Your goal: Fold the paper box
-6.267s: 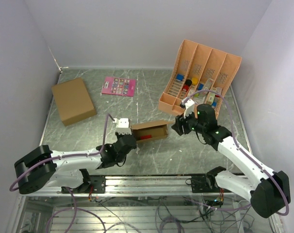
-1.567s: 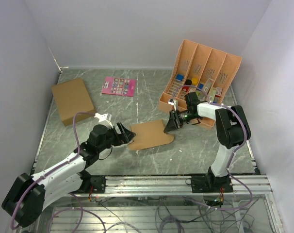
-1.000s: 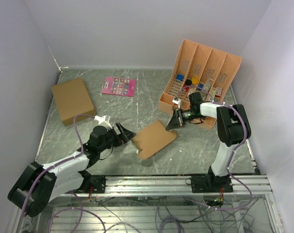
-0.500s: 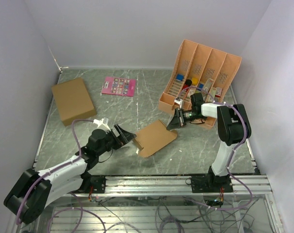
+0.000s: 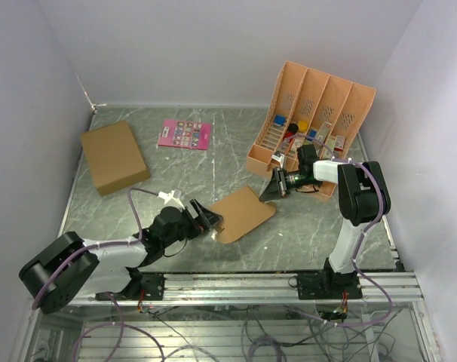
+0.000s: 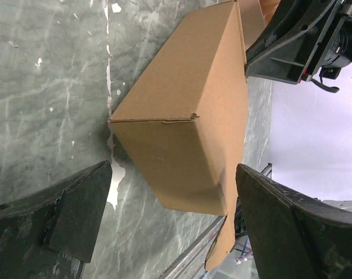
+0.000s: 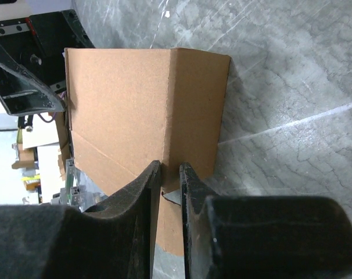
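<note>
On your counter (image 5: 213, 162), the paper box (image 5: 243, 213) lies toward the front middle, partly folded. Your right hand (image 5: 269, 193) pinches its far right edge, fingers narrow. Your left hand (image 5: 210, 219) gapes wide around the near left corner without touching it.

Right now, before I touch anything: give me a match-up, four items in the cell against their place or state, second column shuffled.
Things
1. left gripper
2. right gripper
3. pink card
4. larger brown box

Place or state
A. shut on the far right edge of the paper box
B. flat at the far left of the table
C. open wide at the paper box's near left end
D. flat at the back, between the larger brown box and the orange organizer

Pairs: 1-C, 2-A, 3-D, 4-B
</note>
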